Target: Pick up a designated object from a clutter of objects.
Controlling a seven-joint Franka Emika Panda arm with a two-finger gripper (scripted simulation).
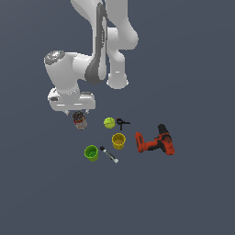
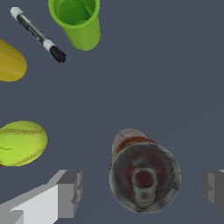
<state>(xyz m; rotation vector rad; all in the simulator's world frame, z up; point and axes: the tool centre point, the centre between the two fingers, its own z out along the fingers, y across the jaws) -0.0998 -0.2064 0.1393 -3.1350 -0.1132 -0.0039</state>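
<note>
Exterior view: arm hangs over the exterior view's left side of the clutter, with the gripper directly above the can, which stands upright on the dark bench. Wrist view: the can shows its dark grey metallic top with pull tab, red-and-white label visible on the side. The gripper straddles it; the jaws are apart, one grey fingertip on one side and the other at the frame edge on the opposite side, each with a visible gap to the can, no contact. Rest of the clutter in the exterior view: yellow-green ball near the can toward the exterior view's right, small black clamp just beside the ball, yellow cup below those, green cup well apart from the can, pen-like stick lying between the two cups, and red-black power drill on its side, furthest toward the exterior view's right. All items appear apart from the can.
</note>
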